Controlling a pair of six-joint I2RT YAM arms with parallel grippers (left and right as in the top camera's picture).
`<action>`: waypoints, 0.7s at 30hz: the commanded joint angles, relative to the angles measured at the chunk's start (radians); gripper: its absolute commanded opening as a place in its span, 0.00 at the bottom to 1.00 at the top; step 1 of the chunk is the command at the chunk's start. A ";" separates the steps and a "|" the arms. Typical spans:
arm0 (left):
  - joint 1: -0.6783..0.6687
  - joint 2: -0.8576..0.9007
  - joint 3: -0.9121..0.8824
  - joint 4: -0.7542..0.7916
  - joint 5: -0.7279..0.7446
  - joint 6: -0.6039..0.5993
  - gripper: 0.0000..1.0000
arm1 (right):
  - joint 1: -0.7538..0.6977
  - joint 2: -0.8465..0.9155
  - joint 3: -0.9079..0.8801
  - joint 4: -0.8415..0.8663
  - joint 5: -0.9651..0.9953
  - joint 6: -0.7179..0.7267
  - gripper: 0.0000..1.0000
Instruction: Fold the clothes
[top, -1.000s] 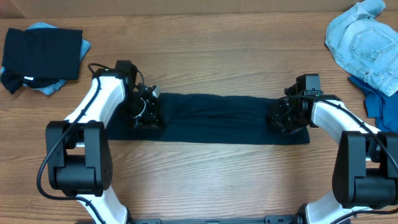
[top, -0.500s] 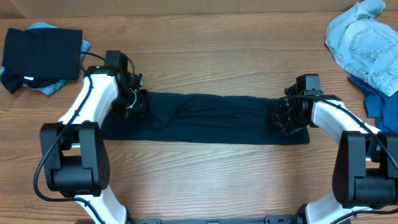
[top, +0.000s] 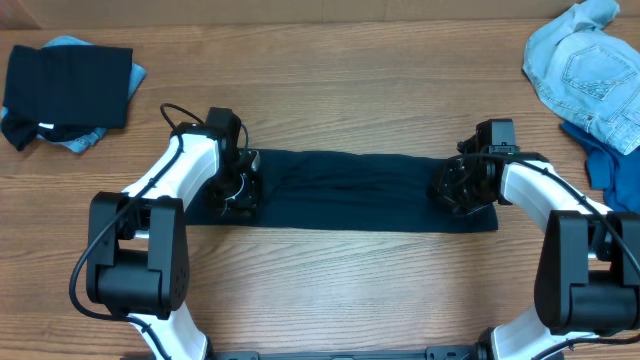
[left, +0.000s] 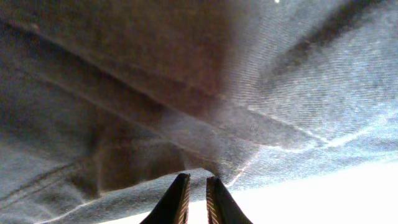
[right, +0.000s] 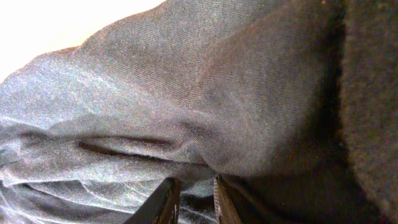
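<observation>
The clothes in hand are a dark navy shirt, lying as a long flat band across the middle of the wooden table. My left gripper sits on its left end. In the left wrist view the narrow jaws stand slightly open at the edge of the fabric, with bright table below. My right gripper sits on the band's right end. There a bunched fold of the shirt fills the space between the fingers of that gripper.
A folded black garment lies on a pale blue piece at the back left corner. A pale denim garment and a mid-blue piece lie at the right edge, close behind my right arm.
My left gripper swung out to the left and back, drawing the shirt's left end with it, then returned right onto the band's end. The right arm has not moved.
</observation>
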 joint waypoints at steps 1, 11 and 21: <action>-0.003 -0.034 0.023 -0.023 0.125 -0.013 0.14 | -0.018 0.063 -0.038 0.002 0.127 0.005 0.24; 0.002 -0.131 0.191 -0.022 0.158 0.008 0.19 | -0.019 0.063 -0.036 0.020 0.122 -0.032 0.15; 0.002 -0.054 0.175 -0.030 -0.109 -0.013 0.23 | -0.091 0.063 0.188 0.047 0.090 -0.087 0.16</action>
